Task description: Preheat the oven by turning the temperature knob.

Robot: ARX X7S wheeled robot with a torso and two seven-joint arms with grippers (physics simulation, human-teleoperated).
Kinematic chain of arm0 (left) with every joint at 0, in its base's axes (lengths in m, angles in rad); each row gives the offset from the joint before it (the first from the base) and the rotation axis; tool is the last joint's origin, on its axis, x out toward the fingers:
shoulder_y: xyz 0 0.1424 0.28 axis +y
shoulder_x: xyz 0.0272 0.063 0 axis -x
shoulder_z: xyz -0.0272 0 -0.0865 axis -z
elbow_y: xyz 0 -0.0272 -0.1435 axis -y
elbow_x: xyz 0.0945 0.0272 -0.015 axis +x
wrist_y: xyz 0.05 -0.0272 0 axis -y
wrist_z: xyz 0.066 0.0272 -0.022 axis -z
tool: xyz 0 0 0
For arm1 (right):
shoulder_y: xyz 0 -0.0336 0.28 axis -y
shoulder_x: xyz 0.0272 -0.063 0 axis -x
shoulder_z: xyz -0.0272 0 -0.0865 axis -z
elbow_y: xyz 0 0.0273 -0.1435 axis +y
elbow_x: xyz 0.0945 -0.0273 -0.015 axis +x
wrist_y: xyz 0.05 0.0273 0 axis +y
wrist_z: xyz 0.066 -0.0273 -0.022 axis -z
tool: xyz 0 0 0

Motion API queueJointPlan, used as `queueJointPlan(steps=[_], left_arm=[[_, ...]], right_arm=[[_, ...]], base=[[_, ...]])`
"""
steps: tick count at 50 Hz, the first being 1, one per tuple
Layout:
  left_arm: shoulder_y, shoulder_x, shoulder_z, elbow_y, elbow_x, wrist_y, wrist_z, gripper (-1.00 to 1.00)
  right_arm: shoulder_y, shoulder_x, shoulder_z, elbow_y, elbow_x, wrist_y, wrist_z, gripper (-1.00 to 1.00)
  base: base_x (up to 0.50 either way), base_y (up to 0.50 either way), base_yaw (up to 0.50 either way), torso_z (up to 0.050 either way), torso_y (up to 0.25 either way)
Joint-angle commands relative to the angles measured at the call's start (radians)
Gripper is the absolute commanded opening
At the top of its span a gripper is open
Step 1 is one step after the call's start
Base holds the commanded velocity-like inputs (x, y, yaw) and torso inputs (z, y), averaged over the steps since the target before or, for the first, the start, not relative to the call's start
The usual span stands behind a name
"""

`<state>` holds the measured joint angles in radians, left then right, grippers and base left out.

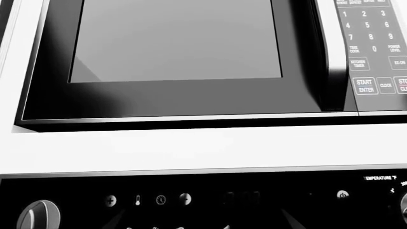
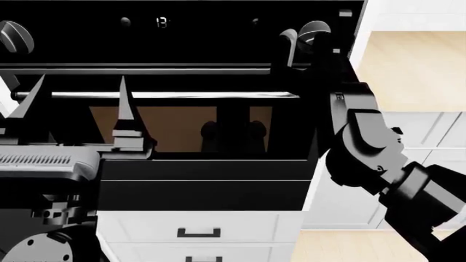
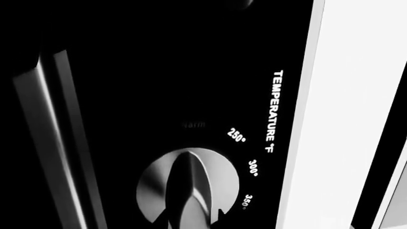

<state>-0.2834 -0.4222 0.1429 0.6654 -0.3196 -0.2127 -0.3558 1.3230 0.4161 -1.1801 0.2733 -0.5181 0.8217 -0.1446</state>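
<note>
The oven [image 2: 182,128] is glossy black with a brown-tinted window and a silver bar handle [image 2: 160,95]. The temperature knob [image 3: 188,186] is a silver dial under the "TEMPERATURE °F" marks; its ridge points toward the dim "warm" mark. In the right wrist view, my right gripper [image 3: 190,222] has its dark fingertips pressed on both sides of the ridge. In the head view that gripper [image 2: 302,38] covers the knob [image 2: 317,28] at the panel's right end. My left gripper [image 2: 80,79] stands open in front of the window, fingers pointing up and holding nothing.
A second silver knob [image 2: 15,35] [image 1: 38,214] sits at the panel's left end, and the mid-panel display is dark. A microwave [image 1: 175,43] with a keypad [image 1: 372,43] is mounted above the oven. White drawers [image 2: 196,232] lie below, and a wooden floor [image 2: 415,65] to the right.
</note>
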Motion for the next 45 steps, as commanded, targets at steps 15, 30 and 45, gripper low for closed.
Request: queueJointPlan(steps=[15,30,45], left_arm=[[-0.008,-0.011,-0.012,0.004,-0.016,-0.005,-0.007,1.00],[0.004,-0.012,-0.006,0.016,-0.011,-0.003,-0.016,1.00],[-0.003,-0.013,-0.001,0.001,-0.011,0.004,-0.013,1.00]], right_arm=[[0.034,-0.034,-0.006,0.061,-0.027,-0.042,0.013,-1.00],[-0.020,-0.023,0.132,-0.024,0.069,-0.007,0.033,-1.00],[-0.035,-0.034,0.213,-0.021,0.134,-0.022,0.051,-1.00]], base=[[0.01,0.00,0.00,0.000,0.000],[0.00,0.00,0.00,0.000,0.000],[0.00,0.00,0.00,0.000,0.001]])
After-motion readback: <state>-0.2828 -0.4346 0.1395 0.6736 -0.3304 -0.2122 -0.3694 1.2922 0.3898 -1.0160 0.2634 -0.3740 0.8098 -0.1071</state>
